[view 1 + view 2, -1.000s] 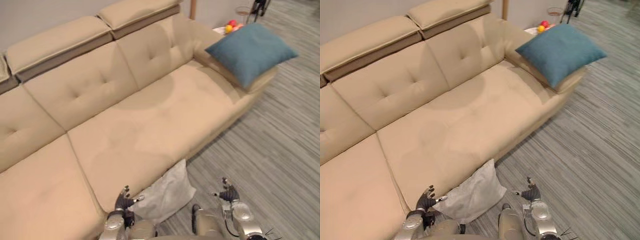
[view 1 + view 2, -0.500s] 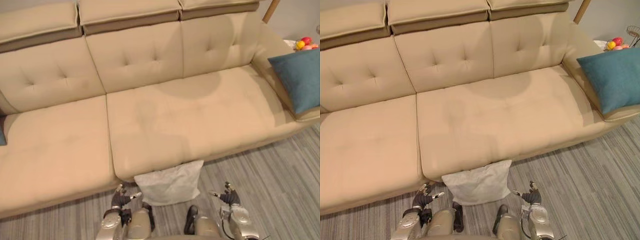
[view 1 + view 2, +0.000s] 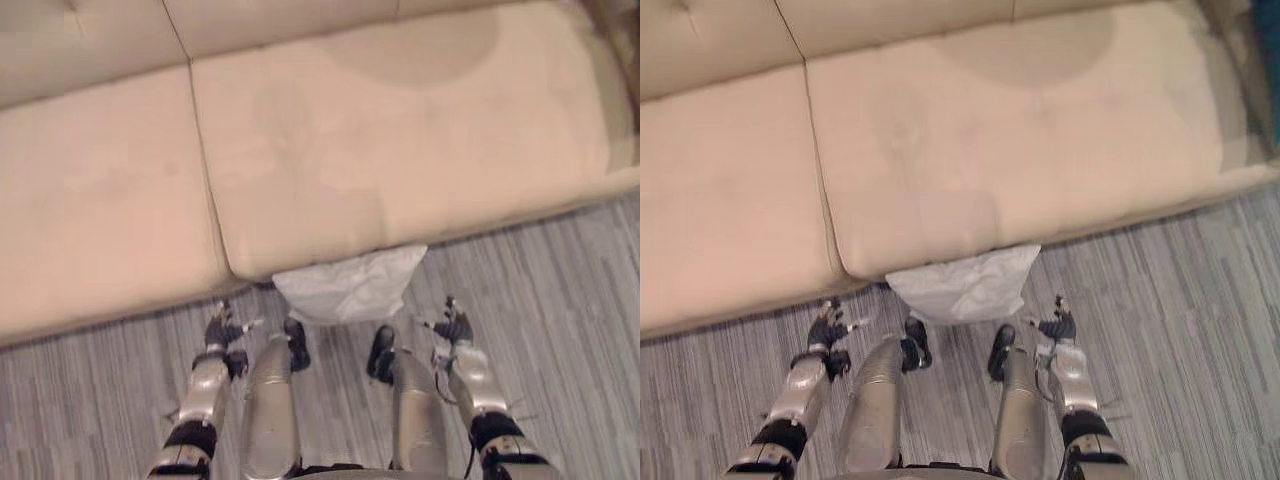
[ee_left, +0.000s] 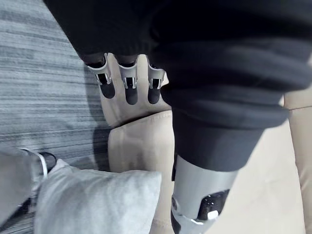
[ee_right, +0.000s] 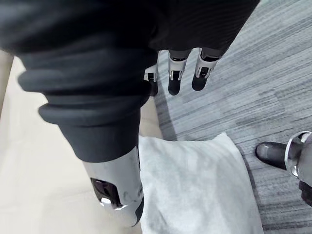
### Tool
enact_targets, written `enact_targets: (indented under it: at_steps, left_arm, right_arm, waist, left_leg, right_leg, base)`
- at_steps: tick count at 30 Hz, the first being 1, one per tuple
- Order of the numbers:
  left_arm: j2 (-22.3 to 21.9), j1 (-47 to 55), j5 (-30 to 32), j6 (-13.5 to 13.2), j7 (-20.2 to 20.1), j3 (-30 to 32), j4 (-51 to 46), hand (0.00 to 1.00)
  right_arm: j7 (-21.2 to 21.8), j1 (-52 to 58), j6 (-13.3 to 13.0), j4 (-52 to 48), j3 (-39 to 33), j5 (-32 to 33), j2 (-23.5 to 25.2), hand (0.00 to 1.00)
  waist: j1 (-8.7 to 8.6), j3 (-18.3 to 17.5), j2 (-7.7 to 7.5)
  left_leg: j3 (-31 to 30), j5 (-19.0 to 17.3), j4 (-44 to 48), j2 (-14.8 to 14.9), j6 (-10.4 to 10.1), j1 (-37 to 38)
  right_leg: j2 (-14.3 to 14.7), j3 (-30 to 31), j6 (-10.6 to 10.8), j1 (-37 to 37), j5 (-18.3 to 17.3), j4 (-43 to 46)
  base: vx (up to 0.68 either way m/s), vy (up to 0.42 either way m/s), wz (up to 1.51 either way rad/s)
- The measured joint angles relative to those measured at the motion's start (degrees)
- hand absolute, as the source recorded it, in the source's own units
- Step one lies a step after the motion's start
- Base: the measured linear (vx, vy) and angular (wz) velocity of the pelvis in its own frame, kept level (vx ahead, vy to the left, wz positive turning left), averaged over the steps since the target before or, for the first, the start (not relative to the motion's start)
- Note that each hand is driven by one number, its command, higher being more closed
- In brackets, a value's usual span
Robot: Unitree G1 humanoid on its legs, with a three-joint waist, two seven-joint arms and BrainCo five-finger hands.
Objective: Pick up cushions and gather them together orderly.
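The pale cushion [image 3: 350, 288] lies on the floor [image 3: 560, 300], leaning against the sofa [image 3: 300, 150] front. The left hand [image 3: 226, 331] at its 8 o'clock and the right hand [image 3: 453, 326] at its 4 o'clock flank it, fingers straight and empty, likely readying a two-sided lift.

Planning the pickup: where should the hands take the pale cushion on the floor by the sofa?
Probably both side edges of the pale cushion, left hand and right hand closing inward: it lies against the sofa front, between both open hands.
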Motion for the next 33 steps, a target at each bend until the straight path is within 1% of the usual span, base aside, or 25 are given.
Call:
enact_targets:
  at_steps: [2, 3, 5, 6, 8, 9, 11, 12, 13, 16, 19, 22, 23, 26, 29, 30, 31, 32, 33]
  left_arm:
    - [-0.1, -4.5, 0.0, -0.3, 0.3, 0.0, 0.0, 0.0]
    - [-0.5, -9.5, -0.1, -0.4, 1.2, 0.0, -0.1, 0.0]
    - [-0.9, -13.1, -0.5, -0.4, 1.9, -0.1, -1.1, 0.0]
    - [-1.7, -16.7, -0.7, -0.4, 2.5, -0.2, -1.4, 0.0]
    - [-2.6, -19.1, -1.3, -0.4, 3.3, -0.6, -3.1, 0.0]
    - [-3.4, -20.7, -1.7, -0.5, 3.9, -1.4, -4.7, 0.0]
    - [-4.5, -22.4, -2.1, -0.5, 5.0, -2.7, -5.9, 0.0]
    - [-5.5, -23.4, -2.3, -0.5, 6.2, -3.0, -6.4, 0.0]
    - [-6.2, -24.2, -2.4, -0.5, 7.0, -3.1, -7.1, 1.0]
    - [-6.9, -25.6, -2.4, -0.6, 8.7, -3.4, -7.4, 1.0]
    - [-6.7, -26.6, -2.3, -0.6, 10.8, -3.5, -8.6, 1.0]
    - [-6.4, -26.6, -2.3, -0.5, 12.8, -3.7, -9.9, 1.0]
    - [-5.9, -26.5, -2.3, -0.4, 13.7, -4.6, -10.7, 1.0]
    - [-4.3, -25.5, -2.2, -0.2, 14.4, -6.5, -13.6, 1.0]
    - [-3.9, -22.4, -1.9, -0.2, 14.7, -7.8, -18.2, 1.0]
    - [-3.8, -19.9, -1.1, -0.3, 14.7, -8.3, -21.6, 1.0]
    - [-3.8, -18.2, -0.9, -0.6, 14.7, -8.9, -23.3, 1.0]
    - [-3.8, -15.9, -0.9, -1.3, 14.7, -9.6, -24.8, 1.0]
    - [-3.7, -13.3, -0.8, -1.7, 14.7, -9.8, -27.4, 1.0]
  right_arm:
    - [-0.2, -4.1, 0.0, 0.1, 0.8, -0.1, -0.9, 0.0]
    - [-1.2, -8.6, 0.0, 0.1, 1.3, -0.1, -1.7, 0.0]
    - [-2.0, -13.4, 0.0, 0.1, 1.8, -0.1, -2.1, 0.0]
    - [-2.8, -17.6, 0.0, 0.1, 1.8, -0.1, -2.4, 0.0]
    - [-3.7, -21.6, 0.0, 0.1, 1.9, -0.1, -2.7, 0.0]
    - [-4.7, -24.4, 0.0, 0.1, 1.9, 0.0, -3.0, 0.0]
    - [-5.7, -27.2, 0.0, 0.1, 1.9, 0.1, -2.9, 0.0]
    - [-6.6, -29.0, 0.0, 0.1, 2.4, 0.1, -2.9, 0.0]
    - [-6.9, -30.6, 0.0, 0.1, 3.0, 0.2, -2.9, 1.0]
    - [-8.5, -31.9, 0.0, -0.2, 4.0, 0.2, -2.2, 1.0]
    - [-10.7, -32.0, 0.1, -3.5, 5.4, 0.2, -2.1, 1.0]
    - [-11.8, -31.3, 0.2, -6.9, 6.9, 0.1, -1.6, 1.0]
    - [-12.4, -30.4, 0.2, -9.0, 7.6, 0.1, -1.6, 1.0]
    - [-12.6, -28.1, 0.3, -13.3, 8.6, 0.1, -1.6, 1.0]
    - [-12.5, -23.0, 0.3, -19.2, 10.5, 0.0, -1.3, 1.0]
    - [-12.4, -19.5, 0.2, -24.0, 11.4, -0.1, -0.9, 1.0]
    - [-12.3, -17.4, -0.3, -26.6, 12.1, -0.1, -0.7, 1.0]
    - [-12.1, -14.8, -1.2, -29.0, 12.7, -0.2, -0.3, 1.0]
    - [-11.4, -12.0, -1.7, -32.9, 13.1, -0.6, 0.2, 1.0]
  waist:
    - [-0.17, 1.7, 0.2]
    - [-0.04, 3.7, 0.13]
    - [-0.11, 4.9, 0.2]
    - [-0.08, 5.6, 0.23]
    - [-0.07, 6.2, 0.36]
    - [0.06, 6.2, 0.37]
    - [0.04, 6.2, 0.47]
    - [0.06, 6.3, 0.48]
    - [0.16, 6.3, 0.49]
    - [0.46, 6.3, 0.5]
    - [0.65, 6.2, 0.5]
    - [-0.31, 6.2, 0.52]
    - [-0.41, 6.2, 0.53]
    - [-0.35, 6.1, 0.54]
    - [-0.52, 6.0, 0.6]
    - [-0.52, 6.0, 0.58]
    - [-0.46, 5.3, 0.57]
    - [-0.35, 3.1, 0.58]
    - [-0.41, 2.0, 0.6]
  left_leg:
    - [-1.1, -0.2, 3.2, 0.2, 0.2, -5.7]
    - [-1.9, -0.2, 6.2, 0.6, 0.3, -11.0]
    - [-3.0, -0.2, 8.7, 1.0, 0.3, -16.6]
    - [-3.6, -0.1, 10.6, 1.2, 0.2, -21.6]
    - [-4.3, 0.1, 12.2, 1.5, 0.2, -25.8]
    - [-4.6, 0.5, 13.4, 1.9, 0.5, -29.0]
    - [-4.8, 0.8, 14.5, 1.9, 0.7, -31.7]
    - [-4.8, 0.8, 15.1, 2.0, 0.7, -33.3]
    - [-4.8, 0.8, 15.4, 2.1, 0.7, -34.3]
    - [-4.8, 1.0, 15.7, 2.3, 0.4, -36.0]
    - [-5.0, 1.0, 16.2, 2.7, 0.1, -37.6]
    - [-4.9, 1.3, 16.6, 3.0, 0.2, -37.8]
    - [-4.9, 1.4, 16.6, 3.1, 0.1, -37.7]
    - [-4.8, 1.8, 16.6, 3.8, 0.0, -36.7]
    - [-4.9, 2.0, 15.3, 3.9, -0.4, -31.9]
    - [-4.8, 2.1, 13.4, 4.0, -0.9, -28.3]
    - [-4.7, 2.1, 12.1, 3.9, -1.5, -26.4]
    - [-4.5, 2.2, 10.5, 4.0, -1.7, -25.4]
    - [-4.0, 2.6, 8.0, 3.9, -2.3, -22.5]
  right_leg:
    - [-0.4, 0.3, -0.4, -5.4, -1.2, 4.1]
    - [-0.8, 0.3, -0.9, -10.8, -2.0, 7.8]
    - [-1.0, 0.2, -1.7, -16.3, -2.6, 10.8]
    - [-1.2, 0.1, -2.1, -21.2, -2.9, 13.3]
    - [-1.3, -0.1, -2.5, -25.2, -3.1, 15.3]
    - [-1.7, -0.1, -2.7, -28.5, -3.2, 16.8]
    - [-2.0, 0.0, -2.8, -31.4, -3.3, 18.4]
    - [-2.0, 0.4, -3.0, -33.2, -3.4, 19.3]
    - [-2.0, 0.6, -3.0, -34.4, -3.4, 19.9]
    - [-2.0, 0.7, -3.1, -36.3, -3.4, 20.5]
    - [-1.7, 0.7, -3.2, -38.0, -3.4, 21.1]
    - [-1.6, 0.9, -3.5, -38.5, -3.5, 21.9]
    - [-1.4, 0.9, -3.6, -38.5, -3.4, 21.9]
    - [-0.8, 1.0, -3.8, -37.8, -3.3, 21.9]
    - [-0.2, 1.0, -4.2, -33.2, -3.5, 20.8]
    - [0.2, 0.6, -4.3, -29.5, -3.4, 18.9]
    - [0.5, 0.4, -4.5, -27.5, -3.3, 17.6]
    - [0.9, 0.1, -4.7, -26.5, -3.2, 15.8]
    - [1.0, -0.7, -5.1, -23.5, -3.0, 13.1]
  base:
    - [-0.14, -0.051, 0.22]
    - [-0.13, -0.077, 0.11]
    - [-0.11, -0.09, 0.09]
    - [-0.1, -0.092, 0.08]
    - [-0.08, -0.077, 0.02]
    - [-0.06, -0.058, 0.02]
    - [-0.06, -0.049, 0.02]
    - [-0.07, -0.041, -0.01]
    - [-0.06, -0.029, -0.02]
    - [-0.07, -0.019, 0.0]
    - [-0.07, -0.006, -0.03]
    - [-0.06, 0.009, -0.03]
    - [-0.05, 0.01, -0.06]
    - [-0.03, 0.004, -0.07]
    - [-0.02, -0.01, -0.01]
    - [-0.05, -0.037, 0.0]
    - [-0.07, -0.055, -0.03]
    - [-0.05, -0.045, -0.03]
    - [-0.03, -0.043, -0.01]
